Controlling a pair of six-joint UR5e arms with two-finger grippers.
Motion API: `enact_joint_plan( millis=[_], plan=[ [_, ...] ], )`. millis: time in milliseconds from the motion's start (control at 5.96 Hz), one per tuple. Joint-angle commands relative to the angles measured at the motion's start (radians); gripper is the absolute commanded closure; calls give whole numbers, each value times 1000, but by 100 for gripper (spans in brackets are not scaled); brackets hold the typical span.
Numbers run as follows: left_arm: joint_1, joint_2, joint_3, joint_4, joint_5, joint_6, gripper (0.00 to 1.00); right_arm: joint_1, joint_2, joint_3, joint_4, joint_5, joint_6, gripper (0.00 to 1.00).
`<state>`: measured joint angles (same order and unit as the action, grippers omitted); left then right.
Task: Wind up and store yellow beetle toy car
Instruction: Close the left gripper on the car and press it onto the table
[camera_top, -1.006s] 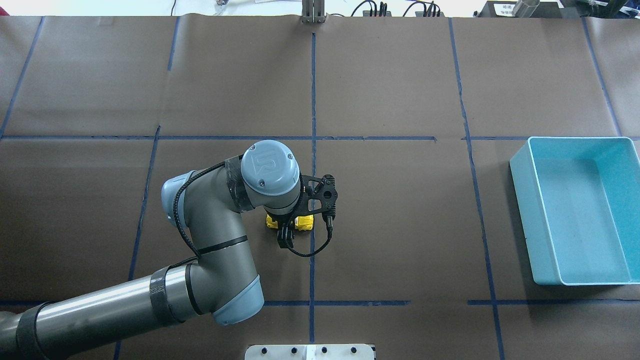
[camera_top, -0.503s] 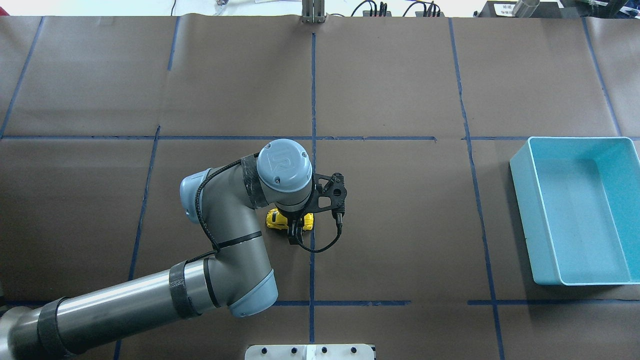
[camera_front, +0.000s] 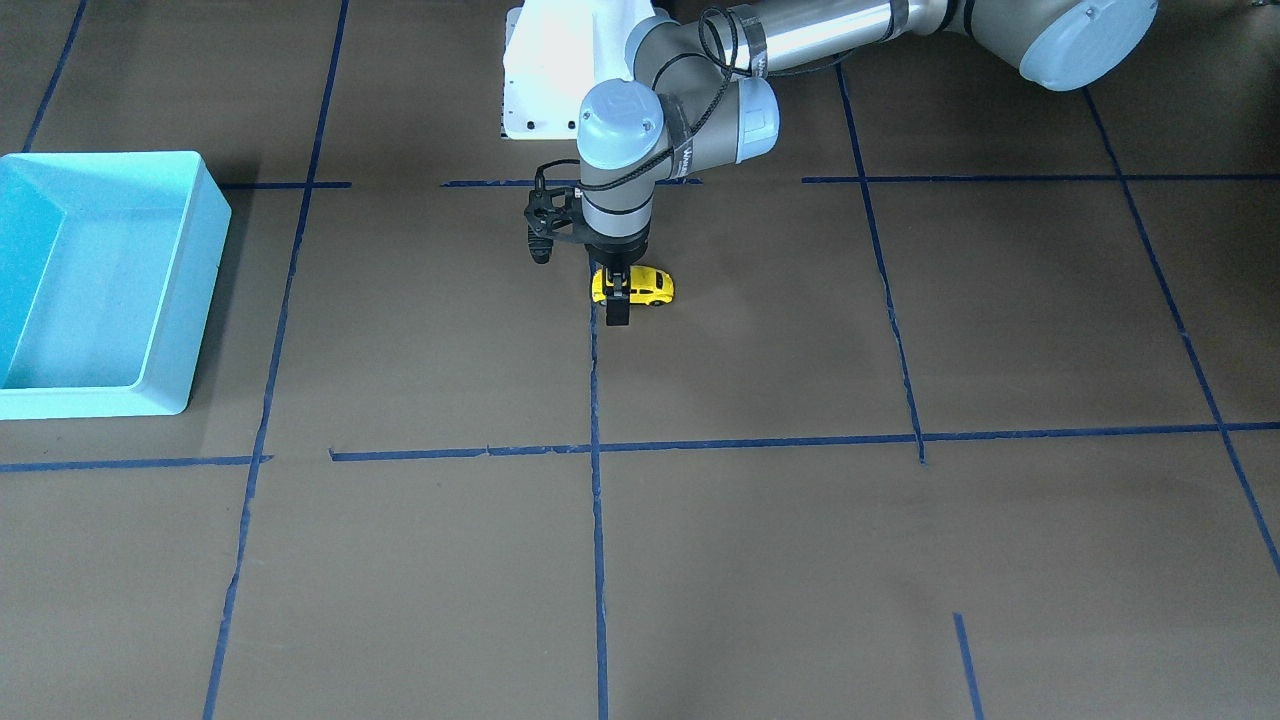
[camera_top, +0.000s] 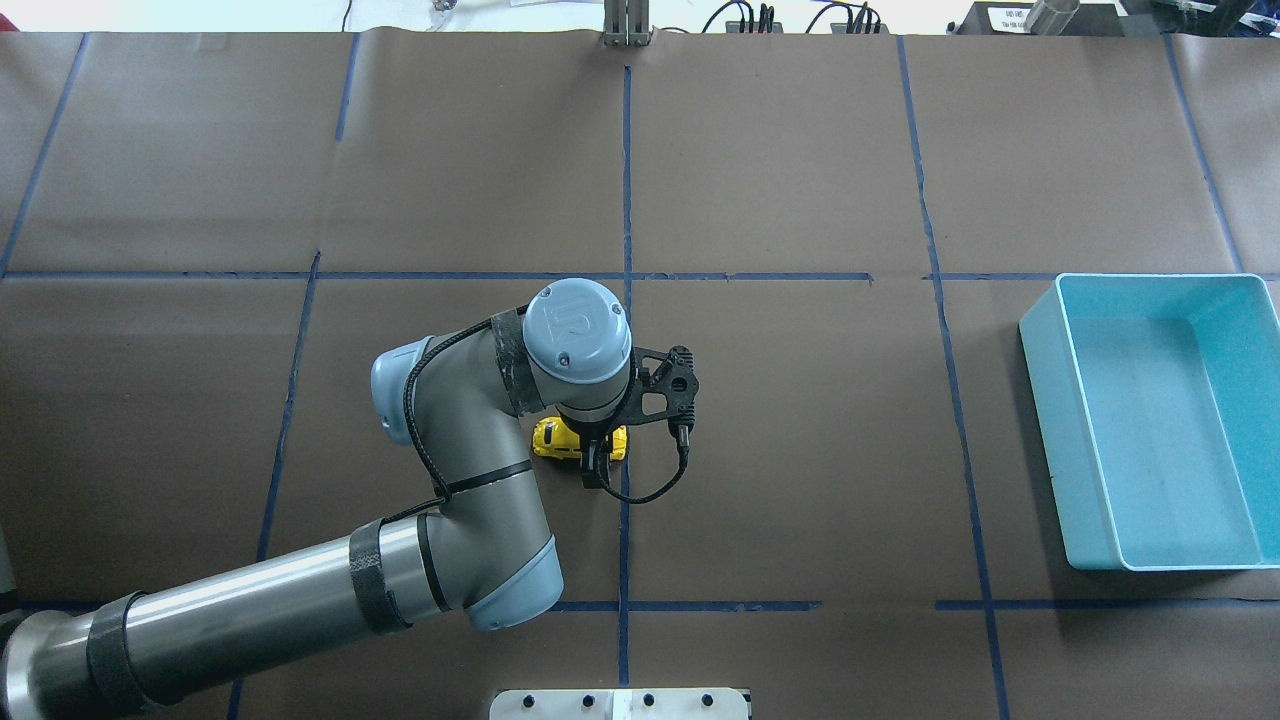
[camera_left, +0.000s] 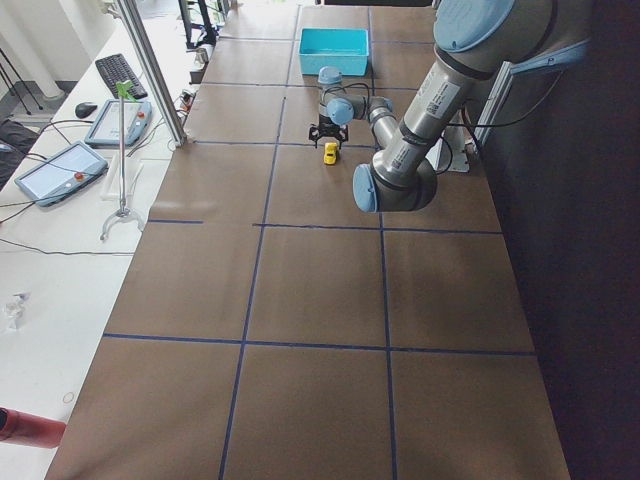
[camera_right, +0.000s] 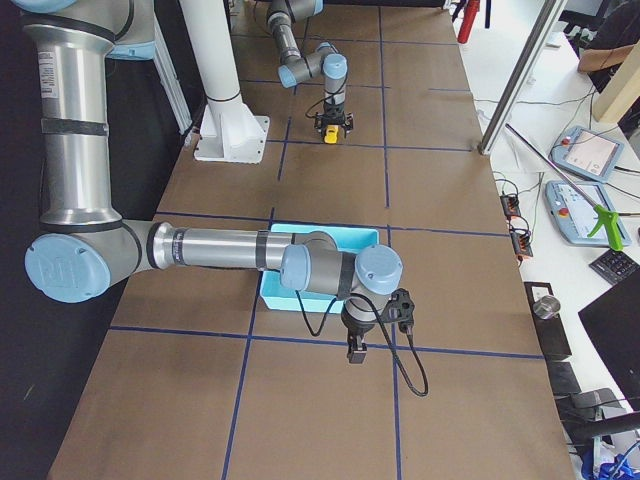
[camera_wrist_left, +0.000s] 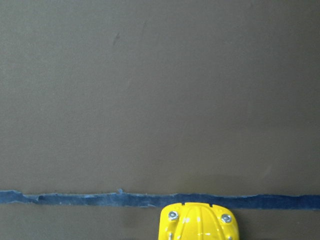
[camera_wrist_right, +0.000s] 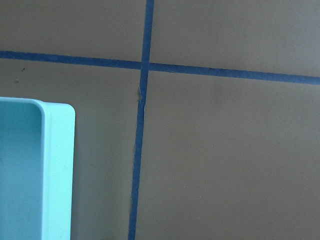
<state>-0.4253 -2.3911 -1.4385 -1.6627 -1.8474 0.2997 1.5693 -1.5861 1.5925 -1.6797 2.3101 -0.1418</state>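
Note:
The yellow beetle toy car (camera_top: 555, 440) stands on the brown table near its middle, beside a blue tape line; it also shows in the front view (camera_front: 650, 287) and at the bottom edge of the left wrist view (camera_wrist_left: 199, 222). My left gripper (camera_top: 592, 448) points straight down over the car's right part, open, its jaws astride the body. One black finger (camera_front: 617, 308) shows on the car's side away from the robot; the other is hidden. The right gripper (camera_right: 355, 352) hangs low beside the turquoise bin (camera_top: 1040, 420); I cannot tell its state.
The turquoise bin (camera_front: 205, 300) sits at the table's right end and holds nothing; its corner shows in the right wrist view (camera_wrist_right: 50, 170). A white base plate (camera_top: 620, 703) lies at the near edge. A metal post (camera_top: 627, 25) stands at the far edge.
The left wrist and gripper have shifted right along the car. The car has stayed where it was.

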Motion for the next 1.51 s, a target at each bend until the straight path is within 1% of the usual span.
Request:
enact_joint_plan(
  millis=[0, 335, 503, 671, 839, 1006, 1174, 1342],
  plan=[
    [2, -2, 1, 0, -1, 7, 14, 0, 0, 0, 0, 0, 1, 0],
    [3, 0, 1, 1, -47, 7, 30, 0, 0, -6, 0, 0, 1, 0],
    [3, 0, 0, 1, -49, 7, 39, 0, 0, -6, 0, 0, 1, 0],
    [2, 4, -6, 0, -49, 7, 67, 0, 0, -6, 0, 0, 1, 0],
    [-4, 9, -11, 0, -82, 6, 91, 0, 0, -6, 0, -1, 1, 0],
    [-6, 9, -17, 0, -88, 6, 96, 0, 0, -6, 0, -1, 1, 0],
    [-12, 10, -32, -8, -87, 7, 98, 0, 0, -8, 0, -1, 1, 0],
    [-13, 42, -45, -102, -85, 1, 99, 0, 2, -14, 2, -1, 2, 0]
  ],
)
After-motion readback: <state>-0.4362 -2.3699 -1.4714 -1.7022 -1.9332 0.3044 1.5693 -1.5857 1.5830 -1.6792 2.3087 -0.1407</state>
